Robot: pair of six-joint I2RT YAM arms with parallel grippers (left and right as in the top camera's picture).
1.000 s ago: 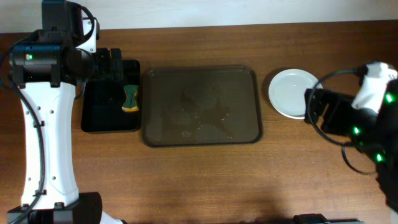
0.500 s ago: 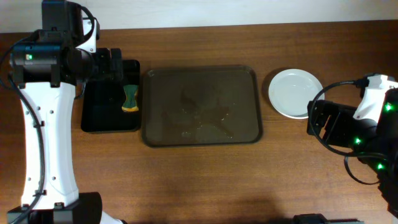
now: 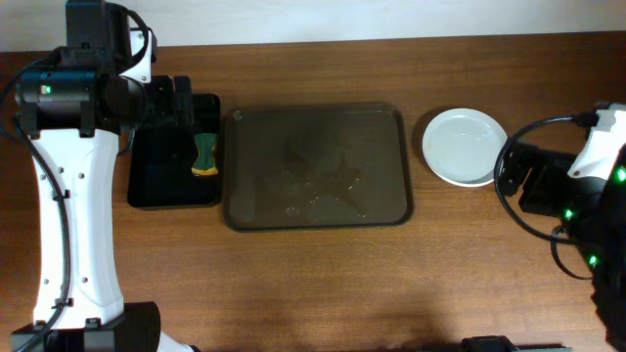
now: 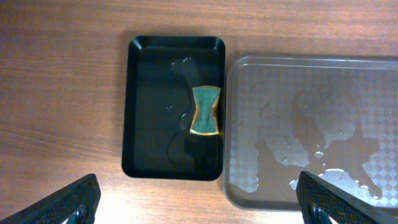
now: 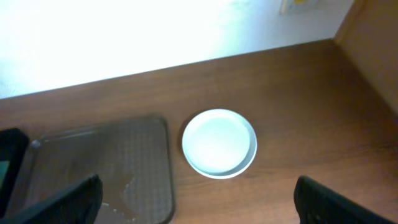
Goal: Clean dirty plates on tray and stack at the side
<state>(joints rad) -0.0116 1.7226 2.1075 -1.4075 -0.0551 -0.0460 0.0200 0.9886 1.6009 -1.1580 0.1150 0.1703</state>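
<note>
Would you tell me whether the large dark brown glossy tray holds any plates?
Empty of plates: the dark brown tray shows only water puddles; the round white plate sits beside it.

Counted from the overhead view: one brown tray (image 3: 315, 110) at centre, one smaller black tray (image 3: 161, 181) at centre left, one green-and-yellow sponge (image 3: 204, 154) lying in the black tray, and one round white plate (image 3: 464, 147) outline at upper right. Whether that white outline is a single plate or several stacked cannot be told, since the right wrist view also shows only one disc with a thick rim. Two robot arms complete the count, the left arm (image 3: 68, 196) along the left edge and the right arm (image 3: 597, 147) at the right edge
</note>
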